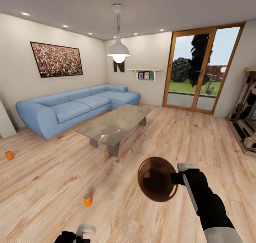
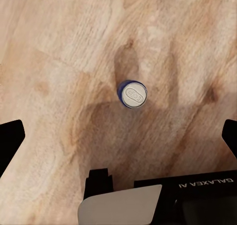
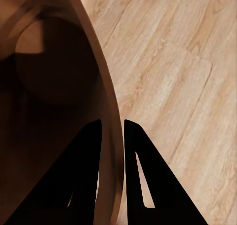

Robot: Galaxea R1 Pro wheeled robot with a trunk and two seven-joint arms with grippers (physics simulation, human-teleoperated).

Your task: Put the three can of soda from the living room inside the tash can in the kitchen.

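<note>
Two orange cans of soda stand upright on the living room's wood floor, one near me [image 1: 88, 200] and one far to the left [image 1: 9, 155]. My left gripper [image 1: 76, 236] hangs low at the frame's bottom edge, and in the left wrist view it [image 2: 118, 141] is open wide, high above a can's grey top [image 2: 133, 94]. The brown tash can [image 1: 156, 179] is held off the floor, tipped with its dark inside toward me. My right gripper [image 1: 177, 178] is shut on its rim, and the wall [image 3: 49, 87] passes between the two black fingers [image 3: 94, 136].
A glass coffee table [image 1: 113, 125] stands ahead, with a long blue corner sofa [image 1: 71, 108] behind it at the left. A brick fireplace [image 1: 247, 118] lines the right wall. Wood-framed glass doors [image 1: 199, 72] are at the back. Open floor lies around the cans.
</note>
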